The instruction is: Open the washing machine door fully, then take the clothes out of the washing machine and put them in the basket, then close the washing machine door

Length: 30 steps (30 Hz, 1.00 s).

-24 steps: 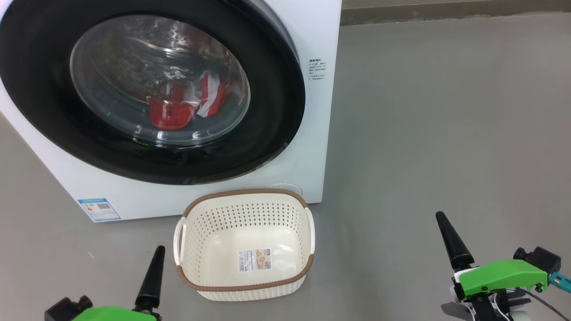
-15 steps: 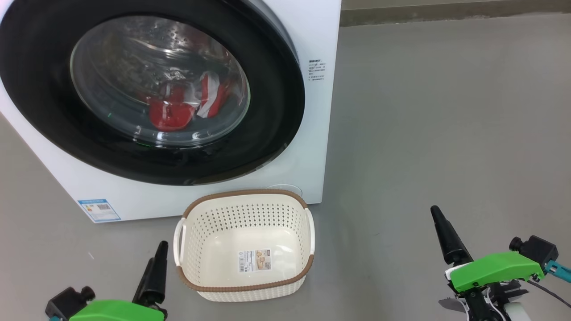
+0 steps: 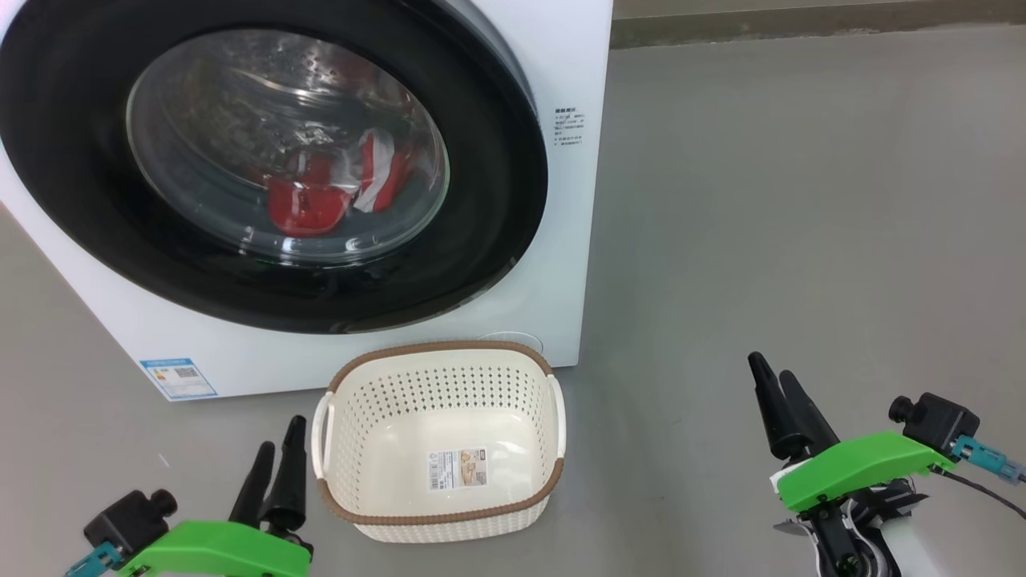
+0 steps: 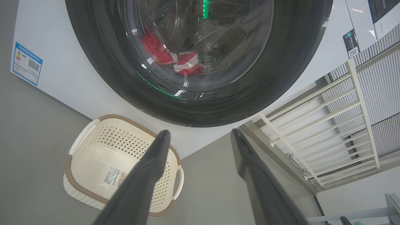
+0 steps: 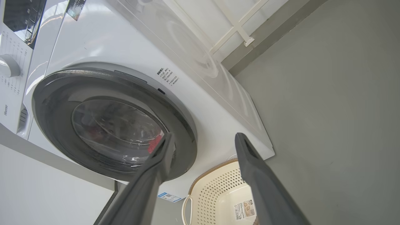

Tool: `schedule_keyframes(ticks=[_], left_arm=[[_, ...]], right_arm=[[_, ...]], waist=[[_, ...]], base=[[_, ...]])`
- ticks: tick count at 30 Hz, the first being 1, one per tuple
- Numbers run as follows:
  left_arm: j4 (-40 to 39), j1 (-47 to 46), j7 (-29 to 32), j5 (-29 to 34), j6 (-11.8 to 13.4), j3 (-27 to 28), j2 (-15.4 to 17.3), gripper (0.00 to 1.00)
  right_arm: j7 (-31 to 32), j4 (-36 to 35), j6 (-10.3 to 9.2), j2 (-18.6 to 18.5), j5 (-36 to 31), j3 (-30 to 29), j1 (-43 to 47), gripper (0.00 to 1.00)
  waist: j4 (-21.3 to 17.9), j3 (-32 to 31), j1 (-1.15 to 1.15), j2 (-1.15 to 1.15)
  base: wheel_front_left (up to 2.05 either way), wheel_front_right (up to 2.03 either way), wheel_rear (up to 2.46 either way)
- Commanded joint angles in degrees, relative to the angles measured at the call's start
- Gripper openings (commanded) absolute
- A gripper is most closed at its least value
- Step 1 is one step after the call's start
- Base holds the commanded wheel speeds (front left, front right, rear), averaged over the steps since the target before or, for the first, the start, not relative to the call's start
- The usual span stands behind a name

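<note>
Head view: washing machine door [image 3: 481, 200] shut, clothes [image 3: 309, 204] behind its glass, basket [image 3: 441, 346] just below; left hand [image 3: 278, 439] and right hand [image 3: 772, 370] gape empty. Left wrist view: a low reach could knock the basket. Right wrist view: a grip might slip off the glossy door.

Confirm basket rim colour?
Brown, woven-look rim on the cream perforated basket; the head view shows it best.

Red-and-white clothes [image 3: 337, 192], black-rimmed door [image 3: 497, 200], cream perforated basket [image 3: 437, 385] with brown rim
</note>
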Motion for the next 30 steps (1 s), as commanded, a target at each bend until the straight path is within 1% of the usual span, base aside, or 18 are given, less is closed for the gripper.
schedule_keyframes(ticks=[1, 9, 19, 30], left_arm=[[-1.2, -2.7, -0.8, 1.4, 0.5, 0.7, 0.8, 1.00], [-0.8, -4.0, -2.2, 7.3, 1.1, 0.6, 0.7, 1.00], [0.7, -5.4, -3.9, 14.4, 1.0, -0.2, 0.8, 1.00], [1.4, -6.6, -5.7, 22.5, 1.5, -0.6, 0.8, 1.00]], right_arm=[[-0.6, -1.2, 0.02, -0.6, -1.5, 0.8, -3.1, 1.00], [-2.0, 0.0, 0.02, -0.7, -6.5, 2.1, -4.8, 1.00], [-3.6, 1.8, 0.02, -0.9, -13.2, 3.3, -6.7, 1.00], [-5.5, 2.8, 0.02, -1.0, -20.3, 5.0, -8.4, 1.00]], waist=[[0.0, 0.0, -0.01, 0.00], [-0.1, 0.1, -0.01, 0.00], [0.1, 0.0, -0.01, 0.00], [0.2, -0.3, -0.01, 0.00]], base=[[0.00, 0.00, 0.00], [0.00, 0.00, 0.00], [0.00, 0.00, 0.00], [0.00, 0.00, 0.00]])
